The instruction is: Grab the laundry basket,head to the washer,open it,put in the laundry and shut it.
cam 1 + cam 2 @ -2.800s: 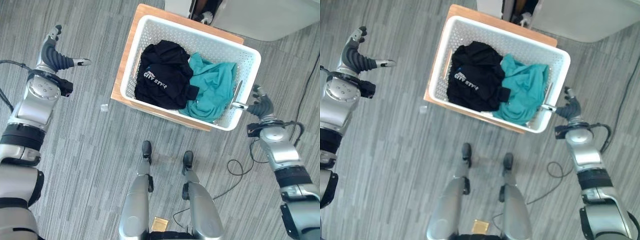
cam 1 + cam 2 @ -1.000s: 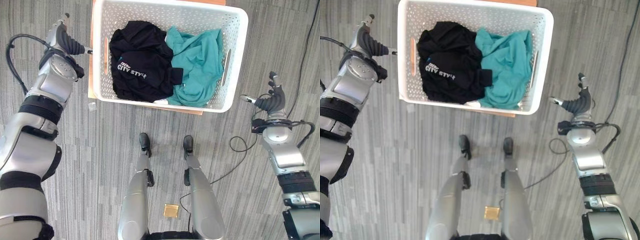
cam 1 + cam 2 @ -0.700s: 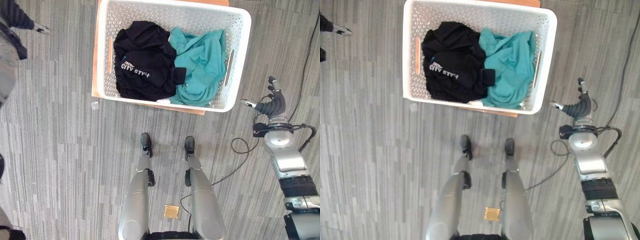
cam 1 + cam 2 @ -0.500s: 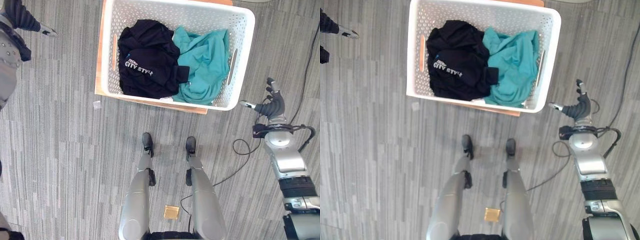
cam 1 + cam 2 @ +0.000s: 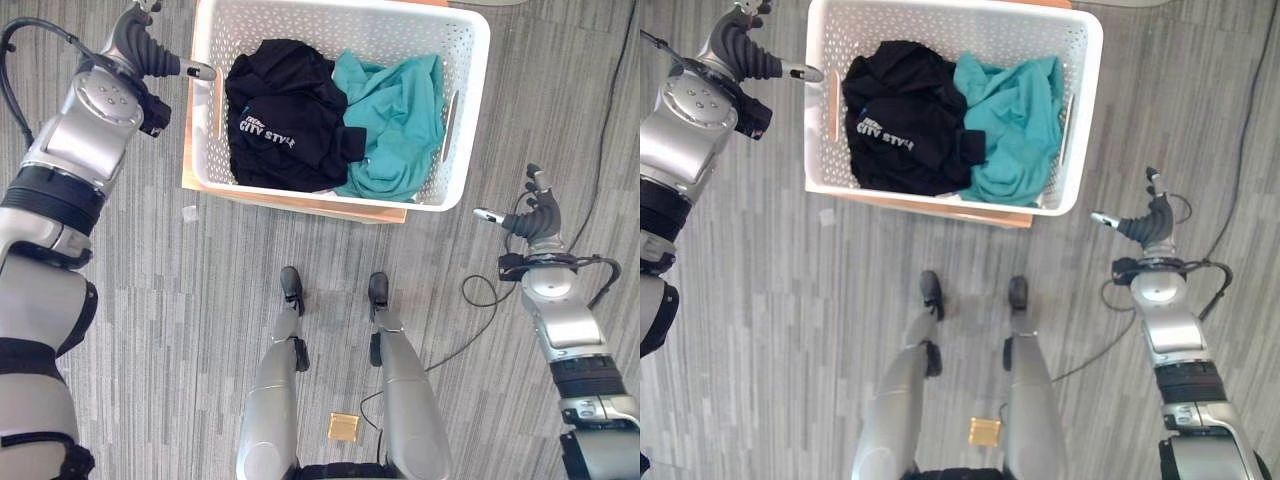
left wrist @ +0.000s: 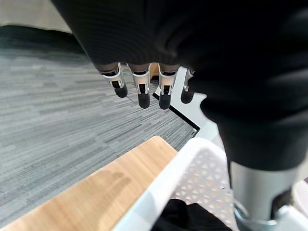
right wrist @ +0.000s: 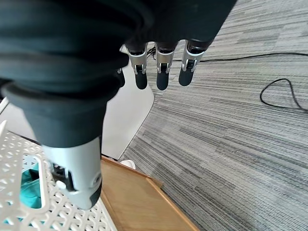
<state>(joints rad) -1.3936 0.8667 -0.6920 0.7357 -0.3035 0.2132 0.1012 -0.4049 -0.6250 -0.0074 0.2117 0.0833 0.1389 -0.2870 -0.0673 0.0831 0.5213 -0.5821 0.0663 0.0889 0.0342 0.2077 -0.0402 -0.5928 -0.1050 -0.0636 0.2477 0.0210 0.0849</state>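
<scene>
Left eye view records a white laundry basket (image 5: 470, 60) resting on a low wooden platform (image 5: 300, 205) on grey carpet, with a black garment (image 5: 275, 120) and a teal garment (image 5: 395, 115) lying side by side inside it. Left hand (image 5: 150, 55) sits just beside the basket's left wall, level with the slot handle (image 5: 219, 104) there; its thumb points toward the rim and appears to reach it, though contact cannot be confirmed. Left wrist view shows this hand's fingers (image 6: 142, 89) hanging straight and spread above the platform edge and the basket rim (image 6: 163, 183), holding nothing. Right hand (image 5: 530, 218) is off the basket's near right corner, apart from the wall, with carpet visible between its thumb and the basket. Right wrist view shows its fingers (image 7: 161, 72) extended and relaxed, nothing grasped, with the basket's perforated wall and the platform corner (image 7: 139, 202) below the thumb. Basket stands on the platform between the two hands, neither hand closed on a handle. Right slot handle (image 5: 452, 112) is unoccupied. A small pale scrap (image 5: 189, 212) lies on the carpet below the left hand, beside the platform.
</scene>
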